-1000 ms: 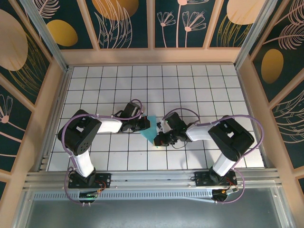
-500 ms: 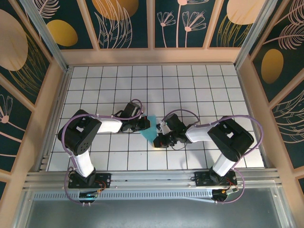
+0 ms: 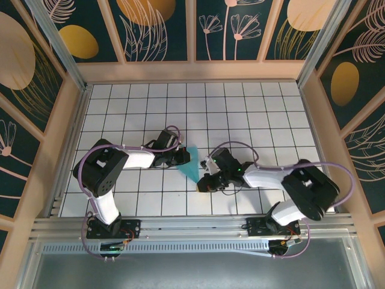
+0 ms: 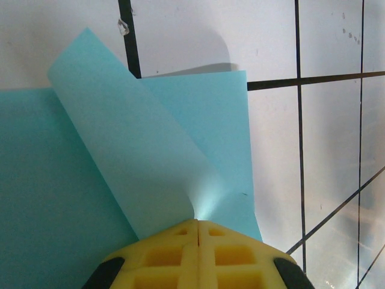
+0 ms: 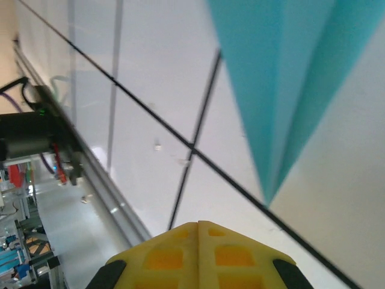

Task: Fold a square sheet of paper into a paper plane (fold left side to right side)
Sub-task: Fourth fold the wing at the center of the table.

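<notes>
Left tool (image 3: 184, 158) of mine is clenched on a lifted flap of the turquoise paper plane (image 3: 192, 162), which lies mid-bench with its point toward me. My right tool (image 3: 201, 185) is clenched on nothing, just beside that point but apart from it. The bench (image 3: 271, 108) is white with a black grid; dark walls (image 3: 159, 30) carry leaf and flower prints.

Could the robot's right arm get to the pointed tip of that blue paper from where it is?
Probably yes. The right gripper, jaws shut, sits just short of the blue paper and its pointed tip, with bare table between them and nothing in the way.
</notes>
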You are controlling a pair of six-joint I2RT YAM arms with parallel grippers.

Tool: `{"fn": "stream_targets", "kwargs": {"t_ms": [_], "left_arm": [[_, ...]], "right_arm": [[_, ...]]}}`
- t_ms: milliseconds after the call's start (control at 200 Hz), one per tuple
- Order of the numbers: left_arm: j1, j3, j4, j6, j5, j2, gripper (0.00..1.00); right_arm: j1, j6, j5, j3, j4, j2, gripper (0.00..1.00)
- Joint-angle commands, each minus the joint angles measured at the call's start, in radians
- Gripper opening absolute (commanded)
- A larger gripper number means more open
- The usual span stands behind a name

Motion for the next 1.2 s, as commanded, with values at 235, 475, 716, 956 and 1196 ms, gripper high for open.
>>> {"fn": "stream_targets", "kwargs": {"t_ms": [235,475,716,956,1196], "left_arm": [[0.009,-0.03,-0.13,0.014,-0.116,0.04,0.0],[0.008,-0.027,-0.131,0.014,-0.112,0.043,0.0],[0.008,-0.023,-0.132,0.016,-0.112,0.041,0.0],[0.008,-0.022,-0.13,0.017,-0.111,0.046,0.0],[0.009,-0.022,-0.13,0.015,-0.116,0.039,0.0]], "right_arm": [[-0.039,0.008,0.076,0.118,0.065,0.062,0.0],[-0.052,0.047,0.151,0.171,0.17,0.203,0.0],[-0.06,0.04,0.163,0.174,0.174,0.272,0.0],[-0.062,0.047,0.154,0.124,0.186,0.287,0.0],[-0.057,0.039,0.155,0.091,0.153,0.299,0.0]]}}
